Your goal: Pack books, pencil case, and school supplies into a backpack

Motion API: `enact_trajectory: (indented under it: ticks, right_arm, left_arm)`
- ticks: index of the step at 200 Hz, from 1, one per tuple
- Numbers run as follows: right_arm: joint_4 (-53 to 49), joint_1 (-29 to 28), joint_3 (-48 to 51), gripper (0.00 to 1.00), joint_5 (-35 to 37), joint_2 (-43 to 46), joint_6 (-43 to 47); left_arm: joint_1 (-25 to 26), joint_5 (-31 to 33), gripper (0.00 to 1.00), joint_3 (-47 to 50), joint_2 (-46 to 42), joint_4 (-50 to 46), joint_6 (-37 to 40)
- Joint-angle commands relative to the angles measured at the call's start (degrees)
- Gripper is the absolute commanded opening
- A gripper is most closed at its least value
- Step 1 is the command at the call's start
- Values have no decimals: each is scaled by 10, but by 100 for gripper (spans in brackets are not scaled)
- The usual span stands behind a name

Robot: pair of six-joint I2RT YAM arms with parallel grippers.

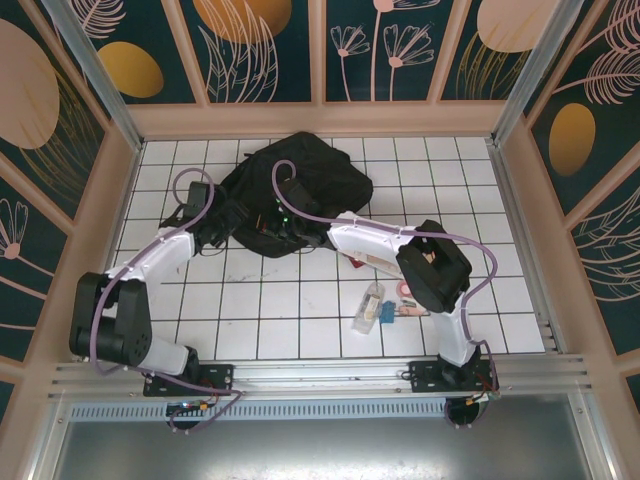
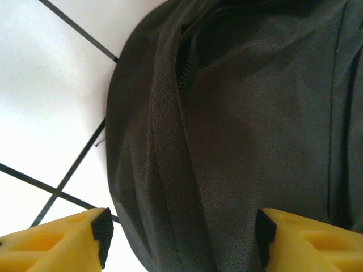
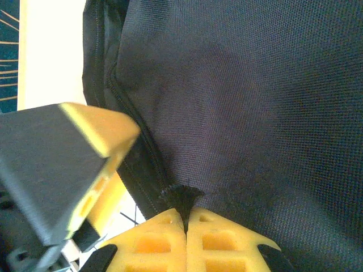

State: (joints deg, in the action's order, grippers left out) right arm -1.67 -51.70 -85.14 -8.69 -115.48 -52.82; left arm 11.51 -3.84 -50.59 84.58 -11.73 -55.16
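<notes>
- The backpack lies flat at the far middle of the bench. Both arms reach in to its near edge, so the step looks like opening it up rather than loading it.
- The right hand has its fingers pressed together, pinching a small black tuft of the backpack right beside a zip seam. I cannot tell whether the tuft is a zip pull or a fold of cloth. A nip that small suits tugging a zip or lifting a flap, not carrying the bag.
- The left hand is spread, with 1 pad at the bag's outer edge by the white tiles and the other over the dark cloth, a bulge of fabric between them. I cannot tell whether the pads press the cloth. It seems placed to brace the bag while the other hand pulls.
- Of the school supplies, the clear packet and pink tape roll lie loose on the tiles near the right arm, well apart from the bag.
- With 2 hands on the bag and those supplies outside it, packing seems at an early stage.
</notes>
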Motion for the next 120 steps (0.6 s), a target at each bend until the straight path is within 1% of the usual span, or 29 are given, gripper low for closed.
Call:
enact_trajectory:
  ticks: [1,3,17,34,46,82,120]
  right_arm:
    - [-3,-6,-18,0,1,-7,8]
    - [-3,-7,-18,0,1,-8,7]
    - [-4,-8,-19,0,2,-7,8]
    - [-13,-10,-20,0,16,-3,17]
    - [-25,-13,-21,0,31,2,25]
    - [-58,-27,-15,0,85,27,57]
    - [-82,-44,7,0,164,65,100]
  left_arm:
    - [12,-22,64,-13,23,35,-18]
    - [13,-24,64,-15,26,34,-18]
    - [14,-28,48,-24,39,26,-20]
    - [15,-17,17,-21,36,24,-20]
    - [15,1,0,-22,31,16,-17]
    - [13,58,0,-21,27,-17,-21]
    - [8,66,0,-17,29,-26,-27]
